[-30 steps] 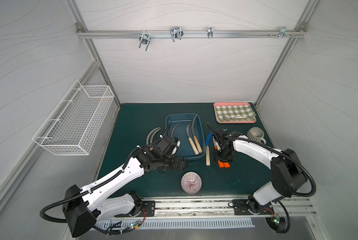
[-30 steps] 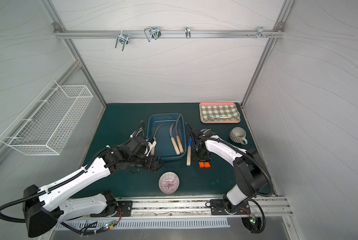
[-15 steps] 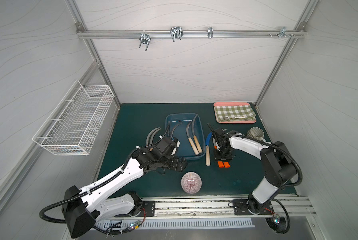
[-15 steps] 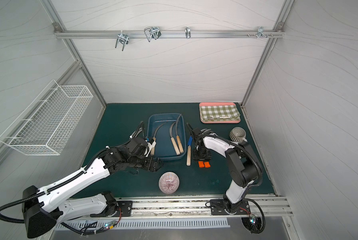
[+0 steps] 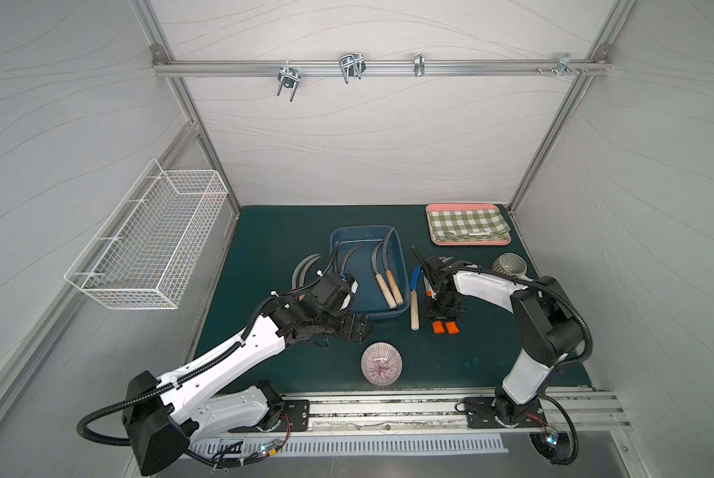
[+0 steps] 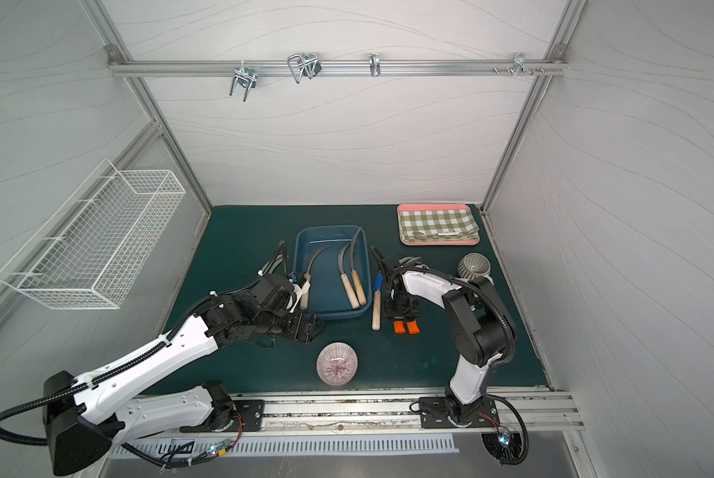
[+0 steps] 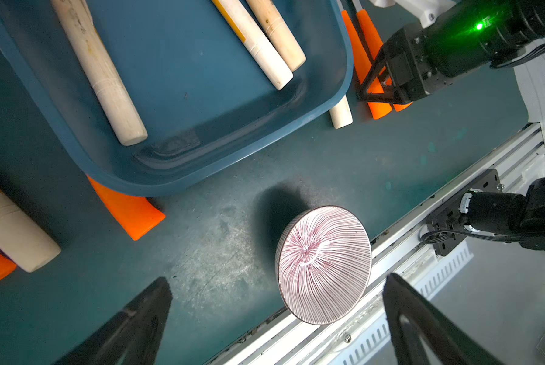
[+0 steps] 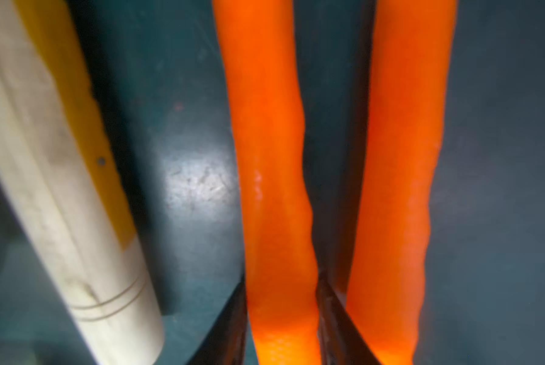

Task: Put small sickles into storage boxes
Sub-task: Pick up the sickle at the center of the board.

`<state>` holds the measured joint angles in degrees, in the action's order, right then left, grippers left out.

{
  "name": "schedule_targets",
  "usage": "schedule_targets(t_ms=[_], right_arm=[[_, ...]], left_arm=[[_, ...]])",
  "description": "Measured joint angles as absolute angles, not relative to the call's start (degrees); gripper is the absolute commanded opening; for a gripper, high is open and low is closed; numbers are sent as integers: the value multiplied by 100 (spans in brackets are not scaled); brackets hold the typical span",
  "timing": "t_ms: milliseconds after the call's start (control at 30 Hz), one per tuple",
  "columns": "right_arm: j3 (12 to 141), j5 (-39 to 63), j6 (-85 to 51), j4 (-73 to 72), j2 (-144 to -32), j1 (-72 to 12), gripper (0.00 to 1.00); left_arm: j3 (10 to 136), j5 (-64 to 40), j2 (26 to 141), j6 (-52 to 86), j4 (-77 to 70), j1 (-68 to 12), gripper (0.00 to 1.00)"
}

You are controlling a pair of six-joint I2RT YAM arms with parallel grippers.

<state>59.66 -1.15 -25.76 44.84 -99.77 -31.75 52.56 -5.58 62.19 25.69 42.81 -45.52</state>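
Presently: right gripper (image 8: pixel 281 284) clamped on one bright-orange-handled small sickle (image 8: pixel 271 158) at handle-end, presumably sparing the blade; left gripper (image 7: pixel 277 279) spread wide, empty.

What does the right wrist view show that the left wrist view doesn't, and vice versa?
Only the right wrist view: close up, the right claw has a finger tight against each side of one orange handle; the second orange handle lies outside the grip. Only the left wrist view: the blue tub holding three wooden handles, the striped bowl, another orange handle at the tub's edge, the open left claw. Both: the two orange handles, the wooden handle beside them, the green mat.
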Motion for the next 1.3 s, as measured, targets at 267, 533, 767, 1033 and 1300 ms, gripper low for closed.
schedule_targets(t_ms=[267, 533, 767, 1033, 1300], right_arm=[[5986, -130, -2587, 4506, -9981, -3181, 7], [6143, -104, -2502, 4558, -9981, -3192, 6], [6560, -104, -2421, 4705, -9915, -3197, 7], [6836, -106, -2394, 4915, -9808, -3197, 7], [7096, -130, -2390, 5188, -9771, -3197, 6]], left_arm=[[5256, -497, 6189, 2571, 4316, -4552, 99], [5258, -434, 6184, 2571, 4333, -4552, 99], [5306, -338, 6195, 2558, 4388, -4552, 99], [5610, -248, 6276, 2460, 4438, -4552, 99], [5852, -165, 6368, 2316, 4613, -4552, 99]])
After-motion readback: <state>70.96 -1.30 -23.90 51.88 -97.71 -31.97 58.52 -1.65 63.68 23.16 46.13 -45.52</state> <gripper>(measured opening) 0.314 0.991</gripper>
